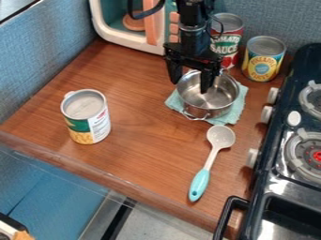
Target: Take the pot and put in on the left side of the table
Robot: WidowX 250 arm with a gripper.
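Claw [190, 86]: fingers well spread, rim seemingly between them, nothing gripped
Steel pot [211, 112]: upright on teal cloth [173, 101], tabletop's [138, 126] two o'clock
Pot's centre from claw: four o'clock

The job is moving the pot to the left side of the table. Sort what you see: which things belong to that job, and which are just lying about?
Part of the job: pot, tool, table.

Just lying about: cloth under the pot, slotted spoon, left-hand can, red can, yellow can, stove.
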